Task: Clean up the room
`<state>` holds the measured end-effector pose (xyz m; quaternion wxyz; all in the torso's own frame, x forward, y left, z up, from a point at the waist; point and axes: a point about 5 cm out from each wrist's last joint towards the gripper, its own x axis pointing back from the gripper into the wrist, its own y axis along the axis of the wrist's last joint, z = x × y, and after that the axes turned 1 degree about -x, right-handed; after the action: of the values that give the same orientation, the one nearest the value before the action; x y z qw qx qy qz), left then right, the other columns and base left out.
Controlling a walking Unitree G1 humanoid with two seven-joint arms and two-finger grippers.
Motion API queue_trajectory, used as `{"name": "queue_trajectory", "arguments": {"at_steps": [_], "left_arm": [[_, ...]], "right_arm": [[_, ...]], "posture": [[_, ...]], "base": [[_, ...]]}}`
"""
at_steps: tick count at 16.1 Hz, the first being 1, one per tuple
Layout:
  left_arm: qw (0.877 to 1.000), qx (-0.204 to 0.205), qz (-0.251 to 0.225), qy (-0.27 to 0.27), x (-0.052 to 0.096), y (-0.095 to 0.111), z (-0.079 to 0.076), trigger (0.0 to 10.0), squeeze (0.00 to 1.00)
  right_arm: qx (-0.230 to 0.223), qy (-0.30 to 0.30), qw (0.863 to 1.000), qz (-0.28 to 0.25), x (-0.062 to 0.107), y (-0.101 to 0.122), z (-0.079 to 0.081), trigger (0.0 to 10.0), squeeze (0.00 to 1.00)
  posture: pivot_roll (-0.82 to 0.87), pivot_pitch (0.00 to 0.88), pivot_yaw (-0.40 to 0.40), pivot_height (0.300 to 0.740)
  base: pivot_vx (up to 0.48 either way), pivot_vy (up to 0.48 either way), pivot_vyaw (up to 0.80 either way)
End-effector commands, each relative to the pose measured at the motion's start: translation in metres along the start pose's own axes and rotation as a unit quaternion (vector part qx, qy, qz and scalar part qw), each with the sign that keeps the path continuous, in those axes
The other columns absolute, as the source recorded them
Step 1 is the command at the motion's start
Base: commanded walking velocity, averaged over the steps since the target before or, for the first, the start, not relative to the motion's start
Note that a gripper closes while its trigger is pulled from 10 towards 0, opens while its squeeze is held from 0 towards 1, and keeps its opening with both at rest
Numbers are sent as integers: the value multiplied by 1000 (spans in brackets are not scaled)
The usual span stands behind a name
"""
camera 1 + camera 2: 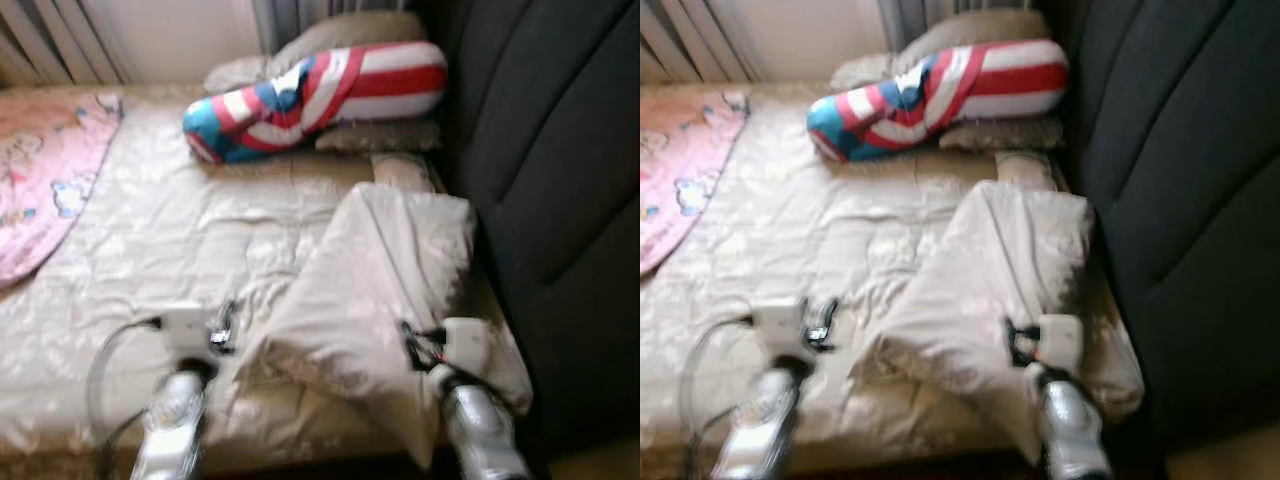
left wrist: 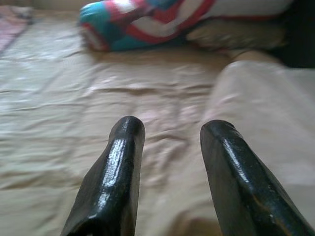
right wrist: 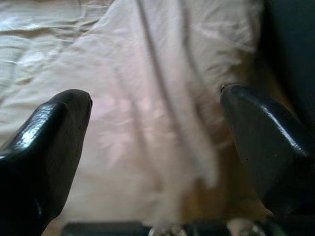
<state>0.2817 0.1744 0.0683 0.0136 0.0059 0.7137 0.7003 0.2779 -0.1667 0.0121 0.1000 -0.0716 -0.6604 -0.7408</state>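
The folded beige blanket [image 1: 385, 290] lies on the bed [image 1: 180, 240], on the robot's right side, beside the dark headboard [image 1: 560, 160]. The right gripper [image 3: 155, 105] hovers over it, fingers spread wide and empty. The left gripper [image 2: 170, 132] is also released, fingers apart over the wrinkled sheet just beside the blanket's edge. The head views add a striped bolster [image 1: 310, 95] on pillows and a pink blanket [image 1: 40, 170] far left.

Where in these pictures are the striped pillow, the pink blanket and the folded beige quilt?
Striped pillow [image 1: 320, 95]: left eye view, on its red-and-white middle.
Pink blanket [image 1: 45, 170]: left eye view, on its printed centre.
Folded beige quilt [image 1: 370, 290]: left eye view, on its upper face.
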Motion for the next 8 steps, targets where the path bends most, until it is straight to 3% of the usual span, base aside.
{"name": "queue_trajectory", "arguments": {"at_steps": [1,8], "left_arm": [[1000,-2,11,13,5,-4,9,10000,0],[1000,2,9,13,7,-5,10,10000,0]], "right_arm": [[-7,0,1000,0,0,-1,2,10000,0],[2,-42,999,-29,2,5,-3,10000,0]], "posture": [[-7,70,2,696],[-8,76,1,696]], "base": [[0,0,0],[0,0,0]]}}
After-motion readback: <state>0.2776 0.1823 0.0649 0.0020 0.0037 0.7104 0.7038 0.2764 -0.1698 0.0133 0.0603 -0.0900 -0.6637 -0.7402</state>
